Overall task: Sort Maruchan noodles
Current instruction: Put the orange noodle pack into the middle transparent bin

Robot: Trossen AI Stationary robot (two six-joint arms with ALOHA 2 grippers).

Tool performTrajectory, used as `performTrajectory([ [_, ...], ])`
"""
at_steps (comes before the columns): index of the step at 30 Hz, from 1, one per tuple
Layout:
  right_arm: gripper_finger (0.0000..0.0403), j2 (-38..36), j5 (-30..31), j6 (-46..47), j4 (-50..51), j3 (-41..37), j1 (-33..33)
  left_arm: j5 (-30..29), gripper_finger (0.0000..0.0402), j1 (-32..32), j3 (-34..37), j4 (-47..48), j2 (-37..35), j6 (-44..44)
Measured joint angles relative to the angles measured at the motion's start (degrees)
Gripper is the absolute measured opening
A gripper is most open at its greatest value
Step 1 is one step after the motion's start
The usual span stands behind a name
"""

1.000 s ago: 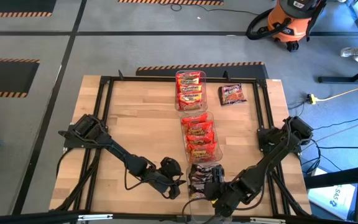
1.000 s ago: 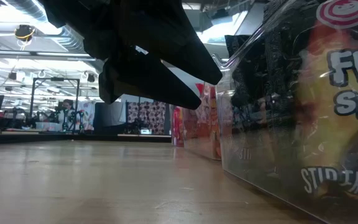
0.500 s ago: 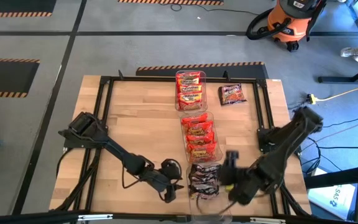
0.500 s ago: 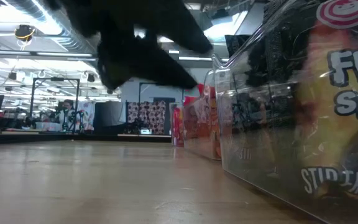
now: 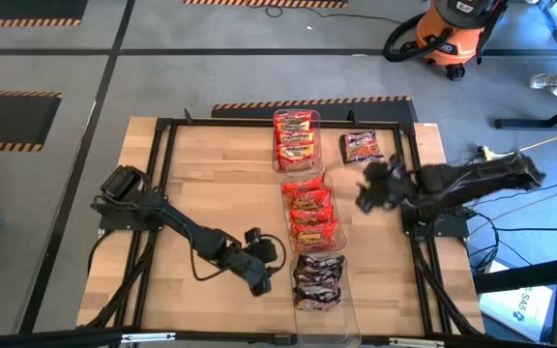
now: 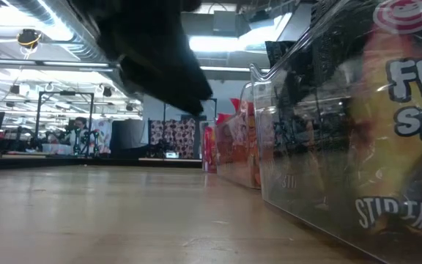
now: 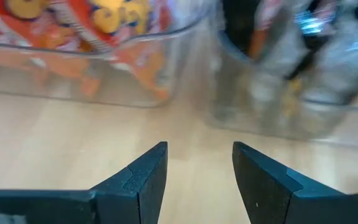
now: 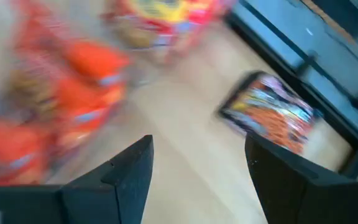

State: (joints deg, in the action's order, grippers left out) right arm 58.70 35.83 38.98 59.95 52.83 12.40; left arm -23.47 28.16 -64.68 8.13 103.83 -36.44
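Three clear bins stand in a row down the table's middle. The far bin [image 5: 296, 138] holds red-yellow packets, the middle bin [image 5: 310, 213] orange-red packets, the near bin [image 5: 318, 281] dark packets. One dark packet [image 5: 361, 146] lies flat on the wood near the far right corner; in the right wrist view it is the packet [image 8: 269, 119] ahead of the fingers. My right gripper [image 5: 368, 189] is open, in the air between the middle bin and that packet. My left gripper [image 5: 262, 275] is open, low beside the near bin's left side, empty [image 7: 194, 171].
A black metal frame [image 5: 162, 164] runs round the tabletop. Bare wood spreads over the table's left half [image 5: 211, 184]. In the low view the near bin's wall [image 6: 343, 147] fills the right side. An orange shop vacuum [image 5: 448, 34] stands on the floor beyond the table.
My right gripper has left the near bin, risen and swung fast toward the table's far right, ending near the lone dark packet. My left gripper has eased slightly away from the near edge. The packets have stayed where they were.
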Motion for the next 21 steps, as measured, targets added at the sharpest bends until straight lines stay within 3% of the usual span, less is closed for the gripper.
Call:
performTrajectory([
  [6,0.0232,-6.44,-3.10,-6.53,-9.29,-9.35,-21.76,0.26,0.0175,-2.65,0.02,0.37,0.04,3.69],
  [10,0.0232,-5.49,-10.75,-14.04,-18.14,-12.00,-35.81,0.40,0.0175,-3.59,0.02,0.19,0.04,6.06],
  [14,0.0232,-0.73,-20.46,-20.65,-28.23,-12.97,-47.98,0.44,0.0175,-4.45,0.02,0.29,0.04,8.32],
  [21,0.0232,13.28,-27.79,-28.91,-38.80,-12.97,-63.81,0.59,0.0175,-5.59,0.02,0.40,0.04,10.13],
])
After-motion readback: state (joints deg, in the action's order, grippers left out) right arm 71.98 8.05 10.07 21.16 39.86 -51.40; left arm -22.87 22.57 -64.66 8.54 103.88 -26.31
